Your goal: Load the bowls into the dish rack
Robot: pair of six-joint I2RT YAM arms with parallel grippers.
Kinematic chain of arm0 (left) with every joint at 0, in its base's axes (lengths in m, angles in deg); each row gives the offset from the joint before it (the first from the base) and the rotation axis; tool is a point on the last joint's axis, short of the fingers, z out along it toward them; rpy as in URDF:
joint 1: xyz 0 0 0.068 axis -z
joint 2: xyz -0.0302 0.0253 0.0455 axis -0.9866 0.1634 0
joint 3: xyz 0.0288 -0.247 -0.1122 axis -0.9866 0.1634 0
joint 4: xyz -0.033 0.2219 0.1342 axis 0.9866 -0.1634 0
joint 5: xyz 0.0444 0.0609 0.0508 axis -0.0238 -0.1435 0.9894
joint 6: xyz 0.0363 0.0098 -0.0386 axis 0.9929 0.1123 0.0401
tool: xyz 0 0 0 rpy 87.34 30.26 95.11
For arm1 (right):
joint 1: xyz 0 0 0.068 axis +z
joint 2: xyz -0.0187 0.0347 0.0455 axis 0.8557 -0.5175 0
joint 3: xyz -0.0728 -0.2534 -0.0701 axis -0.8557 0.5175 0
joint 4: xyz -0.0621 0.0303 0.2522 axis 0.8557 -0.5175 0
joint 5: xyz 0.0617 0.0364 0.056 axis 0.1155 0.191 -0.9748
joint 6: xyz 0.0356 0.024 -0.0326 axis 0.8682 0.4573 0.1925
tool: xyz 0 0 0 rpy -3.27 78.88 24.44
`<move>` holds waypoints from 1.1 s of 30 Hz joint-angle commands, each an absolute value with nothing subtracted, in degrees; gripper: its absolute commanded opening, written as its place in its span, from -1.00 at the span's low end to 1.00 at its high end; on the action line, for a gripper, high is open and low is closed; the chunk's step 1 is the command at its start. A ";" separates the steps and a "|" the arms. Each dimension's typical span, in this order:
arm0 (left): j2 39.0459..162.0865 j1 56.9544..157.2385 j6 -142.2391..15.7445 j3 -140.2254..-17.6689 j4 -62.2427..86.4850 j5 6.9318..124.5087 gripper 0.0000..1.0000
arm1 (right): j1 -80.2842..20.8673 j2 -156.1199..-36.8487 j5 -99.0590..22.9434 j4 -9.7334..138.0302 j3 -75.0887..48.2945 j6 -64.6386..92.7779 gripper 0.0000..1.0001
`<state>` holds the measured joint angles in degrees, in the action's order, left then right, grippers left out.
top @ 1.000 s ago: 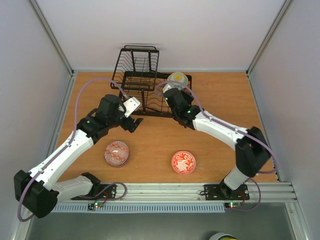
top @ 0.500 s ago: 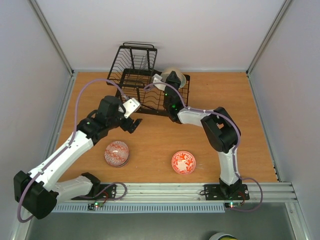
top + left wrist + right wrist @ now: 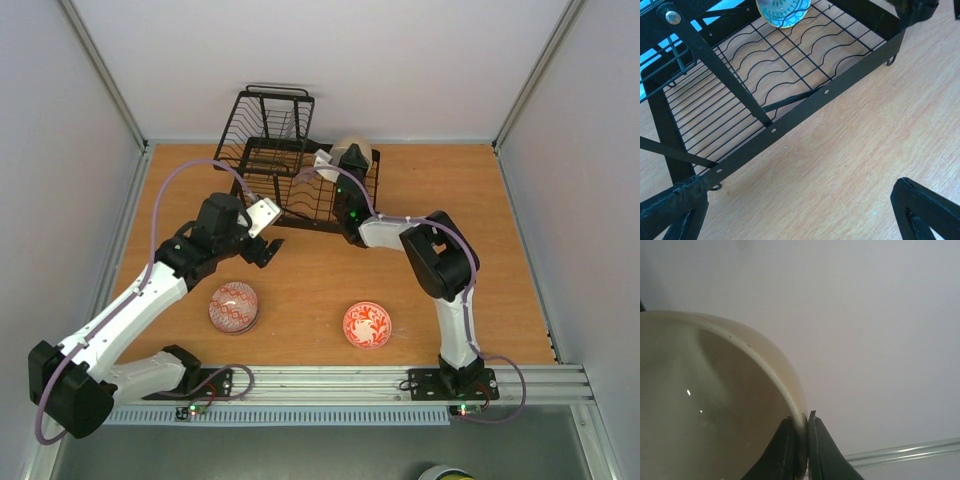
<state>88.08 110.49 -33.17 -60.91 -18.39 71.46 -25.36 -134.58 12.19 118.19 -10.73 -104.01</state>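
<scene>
Cream bowl (image 3: 352, 153) now tipped over dish rack (image 3: 300, 196) corner, rim pinched by right fingers (image 3: 826, 460); rack nudged left. Left fingers (image 3: 927, 212) wide, empty. Release likely next.

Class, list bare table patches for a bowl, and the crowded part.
Bare table: right of the dish rack; between the pink-red bowl and the red-and-white bowl. Crowded: the rack's front, around the left gripper.
</scene>
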 commanded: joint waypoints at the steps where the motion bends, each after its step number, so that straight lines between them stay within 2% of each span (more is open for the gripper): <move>1: 87.65 110.15 -32.86 -60.84 -15.59 71.98 0.99 | -25.00 -136.66 11.36 127.81 -10.46 -104.38 -0.97; 16: 88.35 110.13 -32.51 -60.74 -15.68 72.23 0.99 | -26.03 -146.14 10.32 129.69 -16.50 -106.95 -0.97; 33: 88.89 110.13 -32.40 -60.57 -15.52 72.54 0.99 | -28.58 -150.73 9.22 131.73 -19.59 -110.26 -0.97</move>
<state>88.62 110.44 -32.95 -60.91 -18.39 71.92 -27.85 -149.24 9.90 123.51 -16.98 -108.34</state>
